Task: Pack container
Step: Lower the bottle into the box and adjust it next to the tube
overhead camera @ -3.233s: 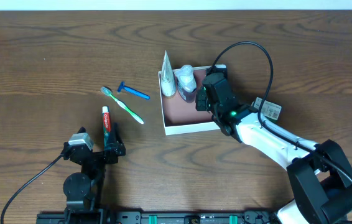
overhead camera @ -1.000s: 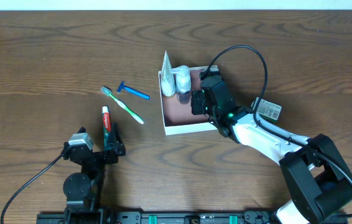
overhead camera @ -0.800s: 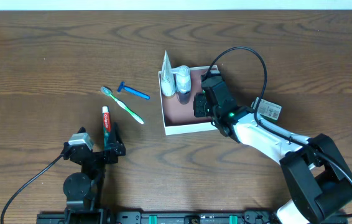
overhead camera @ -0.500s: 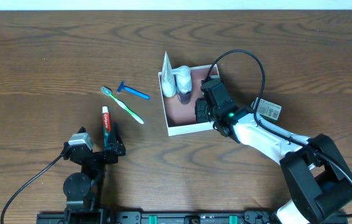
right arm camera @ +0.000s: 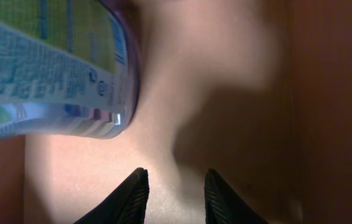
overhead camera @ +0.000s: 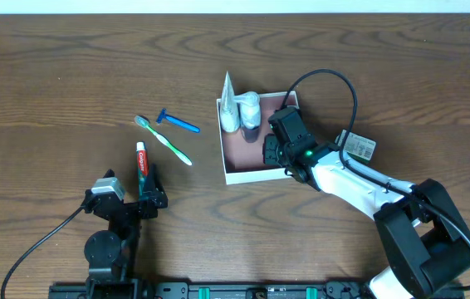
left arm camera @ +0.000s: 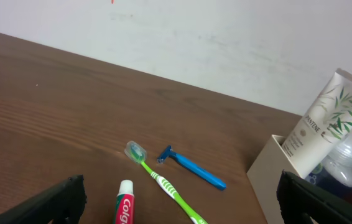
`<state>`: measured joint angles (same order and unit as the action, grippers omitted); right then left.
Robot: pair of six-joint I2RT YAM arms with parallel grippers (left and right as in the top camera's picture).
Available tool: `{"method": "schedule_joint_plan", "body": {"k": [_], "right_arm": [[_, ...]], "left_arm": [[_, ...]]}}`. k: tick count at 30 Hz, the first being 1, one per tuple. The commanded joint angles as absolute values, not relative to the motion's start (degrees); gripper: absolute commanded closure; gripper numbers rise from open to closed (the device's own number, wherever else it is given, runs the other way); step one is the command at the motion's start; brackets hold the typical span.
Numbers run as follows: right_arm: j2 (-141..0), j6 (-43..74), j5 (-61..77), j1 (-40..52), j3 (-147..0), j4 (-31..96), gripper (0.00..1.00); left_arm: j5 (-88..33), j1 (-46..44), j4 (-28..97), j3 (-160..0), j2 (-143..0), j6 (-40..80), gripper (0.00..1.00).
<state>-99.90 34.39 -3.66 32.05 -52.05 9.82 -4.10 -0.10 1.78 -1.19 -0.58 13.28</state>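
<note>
Overhead: the container (overhead camera: 243, 154), a square shallow box with thin white walls and a reddish-brown floor, sits on the bench (overhead camera: 69, 66). The right gripper (overhead camera: 271, 151) is down inside it over the right half of the floor, so the container lies directly beneath and around that gripper. A white tube (overhead camera: 229, 106) and a clear bottle (overhead camera: 251, 108) crowd the container's far-left corner. The rest of the floor is bare. Well left of the container lie a razor (overhead camera: 177, 122), a toothbrush (overhead camera: 164, 139) and a toothpaste (overhead camera: 142, 164). The left gripper (overhead camera: 141, 198) sits just at the toothpaste's near end, so the left arm is judged the nearer one for these. Being square, the container offers no long axis, while the toothpaste's axis points away from the left gripper. A small carton (overhead camera: 357, 146) lies right of the container, outside it

Left wrist: this gripper's fingers stand spread wide at the lower corners with nothing between them. The container's white corner rises ahead to the right, the tube leaning against its wall

Right wrist: the two tips stand a little apart, pinching nothing, with bare reddish-brown floor between them. The bottle's label fills the upper left, near the tips but apart. Whether the tips touch the floor I cannot tell
</note>
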Motion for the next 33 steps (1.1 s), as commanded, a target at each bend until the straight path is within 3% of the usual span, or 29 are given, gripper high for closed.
{"method": "schedule_joint_plan", "body": {"k": [1, 28, 33], "right_arm": [[-99.4, 42.9, -6.0, 31.6, -51.9, 11.6, 0.69], [-99.4, 66.8, -12.7, 36.2, -51.8, 14.0, 0.67], [-99.4, 65.9, -13.5, 36.2, -51.9, 13.8, 0.67]], "left_arm": [[-4.5, 0.0, 3.8, -0.2, -0.3, 12.6, 0.02], [-4.5, 0.0, 3.8, -0.2, -0.3, 12.6, 0.02], [-4.5, 0.1, 3.8, -0.2, -0.3, 12.6, 0.02]]}}
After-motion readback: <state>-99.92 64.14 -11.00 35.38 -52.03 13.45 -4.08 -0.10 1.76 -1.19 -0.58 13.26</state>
